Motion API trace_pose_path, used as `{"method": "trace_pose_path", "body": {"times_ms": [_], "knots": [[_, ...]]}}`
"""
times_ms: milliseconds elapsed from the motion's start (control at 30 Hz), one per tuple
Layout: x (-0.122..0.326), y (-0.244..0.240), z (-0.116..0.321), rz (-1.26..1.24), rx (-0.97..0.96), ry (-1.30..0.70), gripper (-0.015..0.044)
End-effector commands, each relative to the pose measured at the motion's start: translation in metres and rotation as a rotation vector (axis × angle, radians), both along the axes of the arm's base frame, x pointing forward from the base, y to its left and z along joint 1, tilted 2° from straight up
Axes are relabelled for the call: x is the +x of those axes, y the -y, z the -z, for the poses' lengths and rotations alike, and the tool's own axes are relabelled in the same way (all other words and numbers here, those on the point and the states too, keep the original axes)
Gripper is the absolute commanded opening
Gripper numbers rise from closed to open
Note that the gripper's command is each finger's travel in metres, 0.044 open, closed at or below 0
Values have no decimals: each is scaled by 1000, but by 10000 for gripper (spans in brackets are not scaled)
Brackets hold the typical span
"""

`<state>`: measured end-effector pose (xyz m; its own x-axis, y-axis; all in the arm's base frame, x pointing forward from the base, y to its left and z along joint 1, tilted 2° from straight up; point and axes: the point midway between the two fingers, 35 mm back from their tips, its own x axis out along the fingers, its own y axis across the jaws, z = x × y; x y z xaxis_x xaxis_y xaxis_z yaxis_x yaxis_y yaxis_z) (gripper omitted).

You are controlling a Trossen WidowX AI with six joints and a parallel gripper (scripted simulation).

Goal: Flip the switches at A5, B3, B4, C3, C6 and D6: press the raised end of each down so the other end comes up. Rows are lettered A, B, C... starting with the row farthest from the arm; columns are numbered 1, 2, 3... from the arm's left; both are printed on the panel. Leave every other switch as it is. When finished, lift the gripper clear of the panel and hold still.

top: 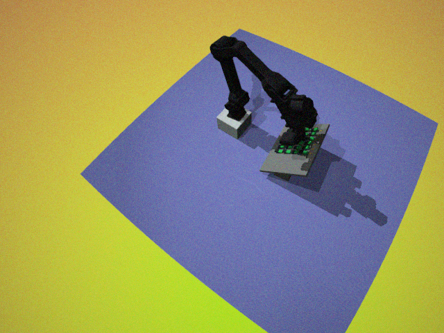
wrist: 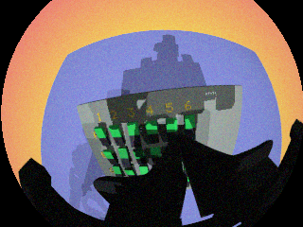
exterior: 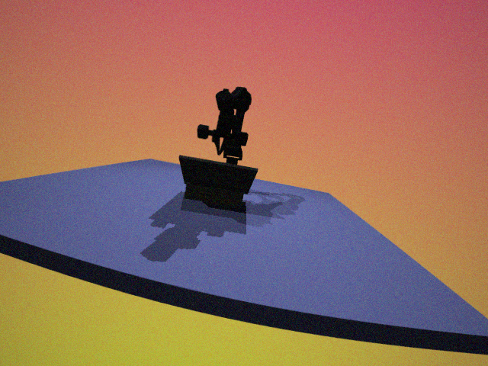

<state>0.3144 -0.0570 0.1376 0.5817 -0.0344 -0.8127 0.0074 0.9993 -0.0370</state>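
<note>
The tilted grey panel (top: 283, 164) (exterior: 216, 173) (wrist: 222, 128) bears rows of black switches with green faces. Its front shows in the top view and the wrist view; the exterior camera sees its dark back. My gripper (wrist: 177, 136) is shut and empty, with its tips low over the panel, just on the arm's side of the green face of A5 (wrist: 171, 125). I cannot tell whether they touch. A4 (wrist: 151, 127) and A6 (wrist: 189, 122) show on either side. The fingers hide much of columns 4 to 6 in rows B to D. B3 and B4 are in dark shadow; C6 and D6 cannot be judged.
The arm's pale base block (top: 228, 123) stands on the blue table (top: 200, 215) (exterior: 315, 275) behind the panel. The arm reaches over the panel's near side. Dark shadows of arm and panel fall across the table beyond the panel.
</note>
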Motion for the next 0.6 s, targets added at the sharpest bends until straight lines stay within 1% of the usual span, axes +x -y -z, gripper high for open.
{"method": "trace_pose_path", "body": {"times_ms": [0,567], "knots": [[4,0,11,2,-1,-14,0],[13,1,23,2,-1,-13,0]]}}
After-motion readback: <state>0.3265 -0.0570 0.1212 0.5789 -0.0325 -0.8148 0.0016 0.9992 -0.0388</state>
